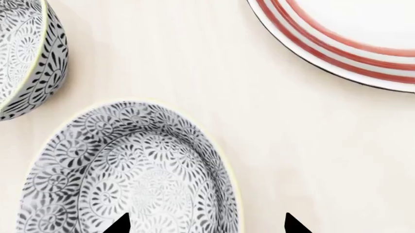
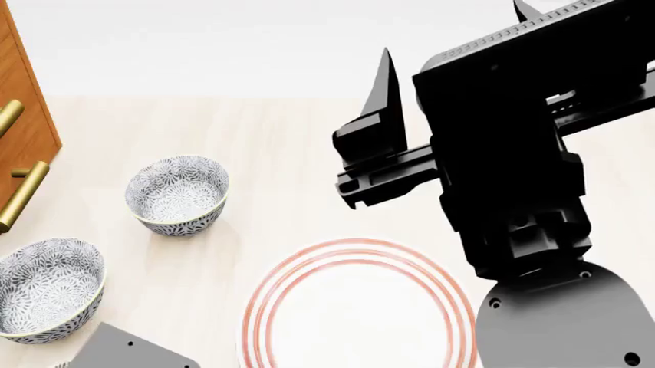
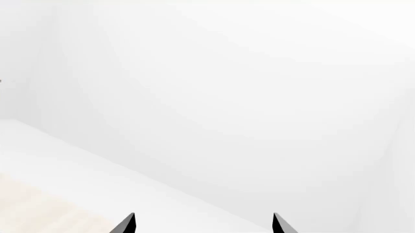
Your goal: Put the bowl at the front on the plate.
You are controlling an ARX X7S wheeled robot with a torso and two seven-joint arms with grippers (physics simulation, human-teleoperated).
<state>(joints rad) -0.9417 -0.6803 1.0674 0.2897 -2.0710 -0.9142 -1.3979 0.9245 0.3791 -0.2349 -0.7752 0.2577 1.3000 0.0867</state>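
The bowl [image 1: 129,170], white with a dense grey-blue floral pattern, fills the near part of the left wrist view. My left gripper [image 1: 207,224] is open just above it: one fingertip [image 1: 121,224] is over the bowl's inside, the other [image 1: 295,225] over bare table outside the rim. In the head view this bowl is hidden under my left arm [image 2: 128,349]. The plate [image 2: 358,307] [image 1: 350,43], white with red rings, lies empty beside it. My right gripper [image 2: 452,26] [image 3: 203,223] is raised high and open, holding nothing, and faces a white wall.
Two more patterned bowls stand on the pale table, one close by [image 2: 46,287] [image 1: 26,58] and one farther back [image 2: 177,193]. A wooden cabinet [image 2: 23,115] with brass handles [image 2: 26,192] borders the left. My bulky right arm [image 2: 511,176] hangs over the table's right half.
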